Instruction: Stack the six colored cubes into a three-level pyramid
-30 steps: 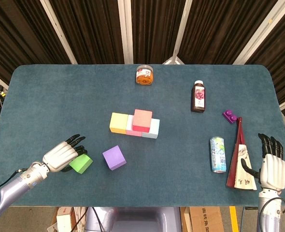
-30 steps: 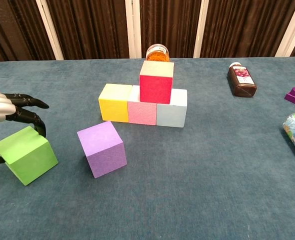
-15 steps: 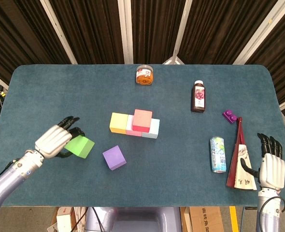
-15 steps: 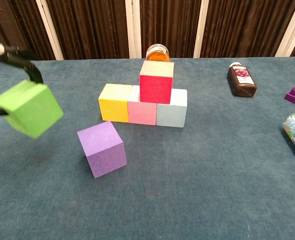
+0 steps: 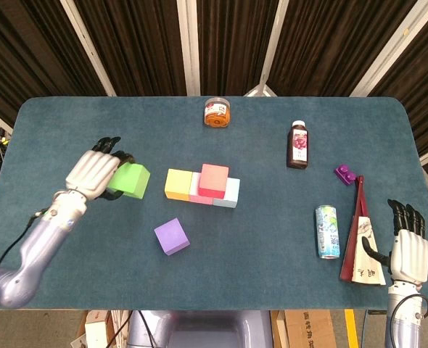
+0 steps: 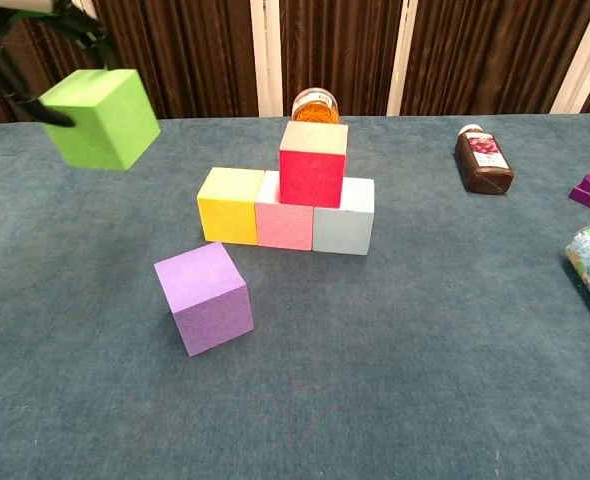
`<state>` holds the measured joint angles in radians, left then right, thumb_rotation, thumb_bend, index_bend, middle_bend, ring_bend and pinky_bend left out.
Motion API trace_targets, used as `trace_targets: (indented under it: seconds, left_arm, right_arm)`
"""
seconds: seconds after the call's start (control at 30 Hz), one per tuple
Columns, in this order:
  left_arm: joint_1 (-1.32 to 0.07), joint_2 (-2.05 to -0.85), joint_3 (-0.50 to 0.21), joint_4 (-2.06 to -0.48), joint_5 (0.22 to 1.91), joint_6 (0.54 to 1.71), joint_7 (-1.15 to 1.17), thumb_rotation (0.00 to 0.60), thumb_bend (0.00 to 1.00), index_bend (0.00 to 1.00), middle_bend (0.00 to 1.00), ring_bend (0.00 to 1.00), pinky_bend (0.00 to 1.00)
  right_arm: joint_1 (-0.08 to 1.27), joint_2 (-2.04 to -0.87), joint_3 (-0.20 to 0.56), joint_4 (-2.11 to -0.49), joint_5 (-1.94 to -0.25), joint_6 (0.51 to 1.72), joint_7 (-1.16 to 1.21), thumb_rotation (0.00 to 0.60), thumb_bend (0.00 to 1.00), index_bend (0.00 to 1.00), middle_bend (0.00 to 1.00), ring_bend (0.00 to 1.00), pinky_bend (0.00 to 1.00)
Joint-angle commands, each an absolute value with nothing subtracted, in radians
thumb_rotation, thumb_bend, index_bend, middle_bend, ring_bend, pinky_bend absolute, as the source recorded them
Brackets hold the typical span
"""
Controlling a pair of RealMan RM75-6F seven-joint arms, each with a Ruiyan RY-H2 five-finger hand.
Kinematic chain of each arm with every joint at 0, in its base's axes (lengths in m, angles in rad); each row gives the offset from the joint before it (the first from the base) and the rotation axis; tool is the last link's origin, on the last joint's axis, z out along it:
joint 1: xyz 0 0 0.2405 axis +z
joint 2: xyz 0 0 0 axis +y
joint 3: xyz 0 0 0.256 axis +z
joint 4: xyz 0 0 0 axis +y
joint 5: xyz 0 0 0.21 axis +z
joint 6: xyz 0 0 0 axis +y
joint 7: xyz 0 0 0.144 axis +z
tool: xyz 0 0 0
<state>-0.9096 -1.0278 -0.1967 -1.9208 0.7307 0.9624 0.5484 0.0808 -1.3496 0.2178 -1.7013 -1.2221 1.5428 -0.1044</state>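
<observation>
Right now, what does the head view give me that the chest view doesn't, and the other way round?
Only the head view shows the right hand, open at the table's near right edge beside the folded red fan, and the whole left hand gripping the green cube.

Only the chest view shows that the green cube is lifted clear of the table, and that the red cube sits on the pink cube and pale blue cube.

Both show the yellow cube, the loose purple cube, orange jar, dark bottle and can.
</observation>
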Motion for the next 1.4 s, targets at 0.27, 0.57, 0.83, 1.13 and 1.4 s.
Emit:
trace_targets:
  seconds: [0.27, 0.57, 0.83, 1.13, 1.4]
  left_arm:
    - [-1.156, -1.268, -0.292, -1.836, 0.335, 1.098, 0.786, 0.600, 0.38, 0.30, 0.30, 0.00, 0.00]
    - [-1.207, -1.348, -0.283, -1.758, 0.321, 1.106, 0.820, 0.600, 0.38, 0.28, 0.28, 0.00, 0.00]
    - [-1.235, -1.373, -0.280, -1.744, 0.282, 1.103, 0.849, 0.600, 0.38, 0.26, 0.27, 0.00, 0.00]
    - [-1.251, -1.381, -0.274, -1.745, 0.247, 1.115, 0.869, 0.600, 0.37, 0.26, 0.27, 0.00, 0.00]
    - [-1.254, -1.412, -0.274, -1.721, 0.255, 1.117, 0.853, 0.600, 0.36, 0.25, 0.26, 0.00, 0.00]
  right_arm:
    - [0.078, -1.347, 0.221, -1.701, -1.222, 1.543, -0.103, 0.600, 0.28, 0.13, 0.14, 0.00, 0.00]
    - [0.077, -1.347, 0.225, -1.698, -1.217, 1.538, -0.102, 0.600, 0.28, 0.12, 0.14, 0.00, 0.00]
    - [0.078, -1.349, 0.228, -1.697, -1.213, 1.533, -0.103, 0.600, 0.28, 0.12, 0.14, 0.00, 0.00]
    - [0.076, -1.346, 0.230, -1.696, -1.214, 1.531, -0.094, 0.600, 0.28, 0.13, 0.14, 0.00, 0.00]
    - [0.072, -1.341, 0.234, -1.696, -1.214, 1.532, -0.084, 0.600, 0.28, 0.13, 0.14, 0.00, 0.00]
